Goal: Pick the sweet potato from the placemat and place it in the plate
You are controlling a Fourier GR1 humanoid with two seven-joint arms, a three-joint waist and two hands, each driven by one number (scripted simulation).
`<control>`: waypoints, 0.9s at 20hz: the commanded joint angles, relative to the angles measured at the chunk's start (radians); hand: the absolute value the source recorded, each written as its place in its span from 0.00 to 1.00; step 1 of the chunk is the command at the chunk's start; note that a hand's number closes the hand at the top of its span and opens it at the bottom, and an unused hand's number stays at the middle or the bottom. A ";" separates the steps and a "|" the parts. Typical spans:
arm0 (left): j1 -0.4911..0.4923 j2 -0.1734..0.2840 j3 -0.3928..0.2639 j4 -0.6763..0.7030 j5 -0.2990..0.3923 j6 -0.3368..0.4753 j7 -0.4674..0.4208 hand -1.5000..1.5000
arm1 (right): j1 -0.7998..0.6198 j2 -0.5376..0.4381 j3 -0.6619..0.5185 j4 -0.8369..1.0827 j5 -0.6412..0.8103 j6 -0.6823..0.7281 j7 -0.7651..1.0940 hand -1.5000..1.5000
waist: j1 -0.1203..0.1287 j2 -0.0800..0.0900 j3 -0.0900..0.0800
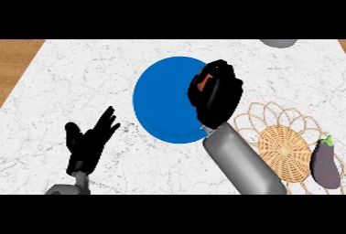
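Note:
My right hand (218,93) hovers over the right edge of the blue plate (162,98), fingers curled round the orange-brown sweet potato (203,81), of which only a small patch shows between them. The woven placemat (282,145) lies to the right of the plate, with nothing on its woven centre. My left hand (90,137) rests open at the lower left, fingers up, apart from everything.
A purple eggplant (326,161) lies on the placemat's right edge. A grey object (278,42) is cut off at the top right. The white marble counter (74,77) ends in wood at the left edge.

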 commanded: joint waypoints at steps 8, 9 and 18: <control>-0.022 -0.021 -0.012 0.038 -0.014 0.010 0.003 0.50 | -0.051 0.012 -0.166 0.300 -0.357 -0.051 0.057 0.00 | 0.001 0.016 -0.002; -0.023 -0.026 -0.026 0.009 -0.012 0.010 0.035 0.50 | -0.069 0.012 -0.164 0.344 -0.423 -0.096 0.006 0.00 | 0.015 0.017 -0.001; 0.014 -0.011 -0.005 0.049 -0.017 -0.009 -0.043 0.50 | -0.106 0.012 -0.112 0.420 -0.747 -0.428 -0.375 0.00 | 0.002 0.011 -0.001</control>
